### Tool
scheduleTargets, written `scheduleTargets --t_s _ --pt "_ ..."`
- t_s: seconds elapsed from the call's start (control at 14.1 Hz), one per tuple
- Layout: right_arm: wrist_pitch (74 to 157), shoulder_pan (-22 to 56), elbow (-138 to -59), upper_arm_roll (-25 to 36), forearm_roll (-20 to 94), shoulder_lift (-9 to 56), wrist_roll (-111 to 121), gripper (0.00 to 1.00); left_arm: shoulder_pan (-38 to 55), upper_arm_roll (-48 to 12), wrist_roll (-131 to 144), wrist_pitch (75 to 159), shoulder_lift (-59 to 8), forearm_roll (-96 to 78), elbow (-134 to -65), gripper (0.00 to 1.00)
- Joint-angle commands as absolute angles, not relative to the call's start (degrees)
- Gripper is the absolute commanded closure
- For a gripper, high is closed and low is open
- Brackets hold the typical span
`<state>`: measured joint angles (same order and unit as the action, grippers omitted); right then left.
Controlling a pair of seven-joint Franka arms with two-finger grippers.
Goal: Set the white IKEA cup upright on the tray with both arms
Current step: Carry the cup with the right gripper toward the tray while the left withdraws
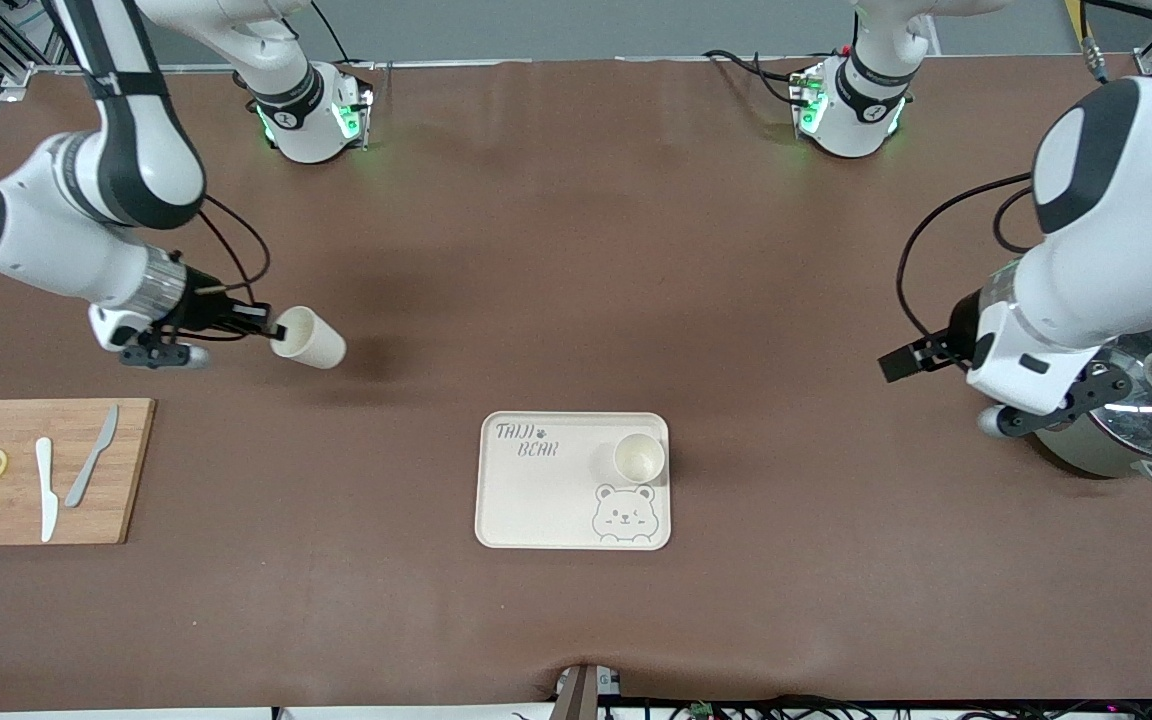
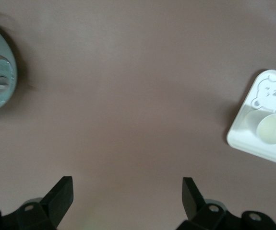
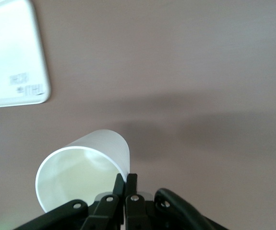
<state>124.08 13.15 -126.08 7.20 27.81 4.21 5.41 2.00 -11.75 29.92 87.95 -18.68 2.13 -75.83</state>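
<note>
White and thin-walled, the held cup (image 1: 309, 337) looks light, stiff and a little slippery. The right pincer (image 1: 261, 322) pinches its rim, one finger inside, carrying it tilted on its side over the brown surface (image 1: 576, 250) toward the tray. A rim pinch suits it; squeezing harder seems needless. Another cup (image 1: 639, 458) already stands upright on the tray (image 1: 536, 500). The left pincer (image 1: 911, 357) hangs released beside a lidded steel pot (image 1: 1151, 410), moving.

A brown-covered table (image 1: 556, 250) carries a cream rectangular bear-printed tray (image 1: 546, 500) near the front camera, a wooden cutting board (image 1: 11, 520) at the right arm's end, and a lidded steel pot (image 1: 1151, 420) at the left arm's end.
</note>
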Motion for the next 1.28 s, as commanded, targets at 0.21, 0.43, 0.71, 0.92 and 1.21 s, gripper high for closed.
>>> scheduleTargets --t_s 0.21,0.43,0.71,0.92,1.21 --pt "122.7 22.0 -111.8 7.7 30.1 15.8 -1.2 1.00 -2.5 -12.2 18.5 87.6 -8.8 3.2 -86.2 0.00" --pt "122.9 23.6 -106.4 7.7 29.7 18.6 -9.4 1.00 -2.6 -12.3 18.0 88.7 -4.7 3.2 -90.9 0.00" --pt "122.8 23.8 -95.1 7.8 28.8 28.9 -14.7 1.00 -4.4 -12.5 12.3 92.3 -0.7 3.1 -96.1 0.00" --pt "123.0 25.2 -87.9 7.8 28.6 35.3 -24.6 1.00 -5.2 -12.5 11.0 97.7 2.7 3.1 -101.1 0.00" --pt "124.4 29.4 -85.8 8.1 22.7 37.2 -39.3 1.00 -5.4 -12.1 10.7 99.2 2.7 3.0 -100.1 0.00"
